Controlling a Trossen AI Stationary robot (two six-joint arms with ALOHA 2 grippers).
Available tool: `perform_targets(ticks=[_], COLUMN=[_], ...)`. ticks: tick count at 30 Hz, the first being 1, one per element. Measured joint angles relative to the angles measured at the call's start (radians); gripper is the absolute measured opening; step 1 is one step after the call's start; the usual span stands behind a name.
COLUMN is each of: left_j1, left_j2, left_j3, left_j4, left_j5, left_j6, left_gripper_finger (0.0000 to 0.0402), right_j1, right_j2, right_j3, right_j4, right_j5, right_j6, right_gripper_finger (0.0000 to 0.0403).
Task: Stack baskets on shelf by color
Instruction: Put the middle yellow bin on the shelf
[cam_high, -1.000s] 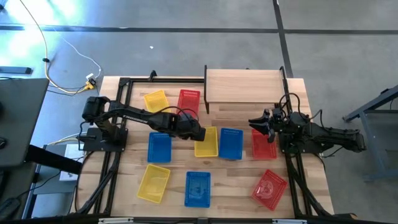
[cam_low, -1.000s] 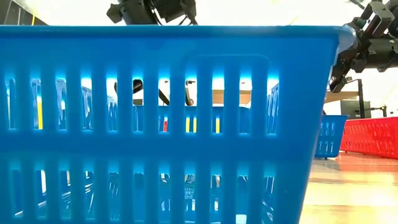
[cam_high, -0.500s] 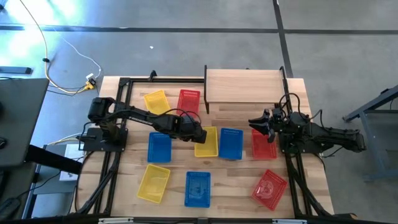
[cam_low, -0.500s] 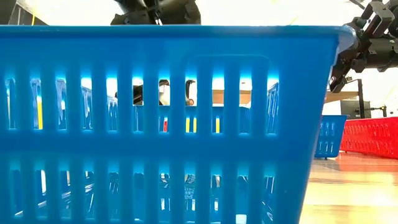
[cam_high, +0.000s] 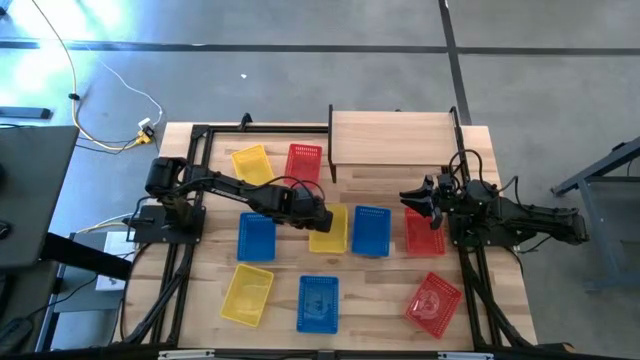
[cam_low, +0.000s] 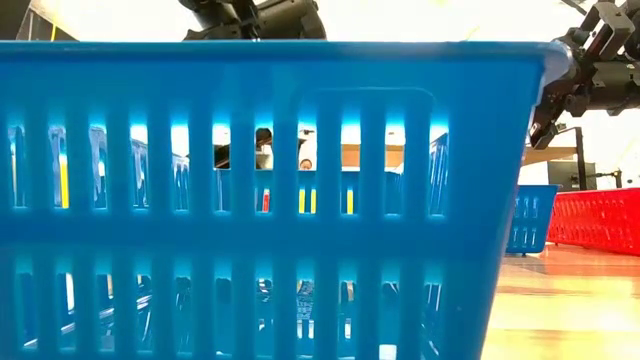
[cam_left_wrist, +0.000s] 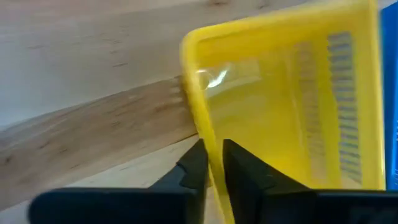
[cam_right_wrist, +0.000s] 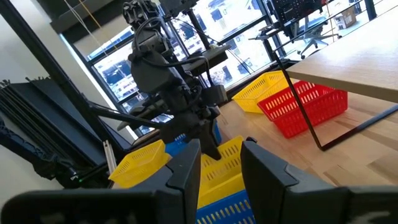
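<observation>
- Yellow mesh plastic basket (cam_high: 330, 229) mid-table: left gripper (cam_left_wrist: 211, 167) pinches its left rim wall, fingers closed on it.
- Right gripper (cam_high: 408, 197) hovers spread, empty, above a red mesh basket (cam_high: 424, 232).
- Light wooden shelf (cam_high: 391, 137) stands at the far edge.

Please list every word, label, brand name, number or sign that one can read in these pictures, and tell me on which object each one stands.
None: no text can be read in any view.
The bottoms of the near blue plastic mesh basket and the near red plastic mesh basket carry a faint pale moulded mark, too small to read.
The light wooden shelf and the yellow plastic mesh basket in the left end effector show no lettering.
</observation>
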Motion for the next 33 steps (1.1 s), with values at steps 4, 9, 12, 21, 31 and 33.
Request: perform_targets(ticks=[4,9,12,21,31,33], left_j1=[0.001,0.001,0.001,0.041,0.135,0.163], left_j2=[0.0,-0.004,-0.028,-0.163,-0.319,-0.332], left_j3=[0.0,0.0,0.0,0.0,0.006,0.029], left_j4=[0.0,-0.002,0.009,0.078,0.218,0.196], left_j5=[-0.01,-0.011,-0.012,-0.057,-0.095,-0.097], left_j6=[0.0,0.0,0.0,0.012,0.117,0.149], left_gripper_finger=[0.0007,0.0006,0.0004,0.0003,0.0002,0.0002], right_j1=[0.0,0.0,0.0,0.0,0.0,0.0], right_j2=[0.0,0.0,0.0,0.0,0.0,0.0], right_j3=[0.0,0.0,0.0,0.0,0.0,0.0], right_j4=[0.0,0.0,0.0,0.0,-0.001,-0.001], right_j5=[0.0,0.0,0.001,0.001,0.001,0.004], right_j6=[0.0,0.0,0.0,0.0,0.0,0.0], right_gripper_finger=[0.0101,0.0101,0.0101,0.0101,0.0101,0.0101])
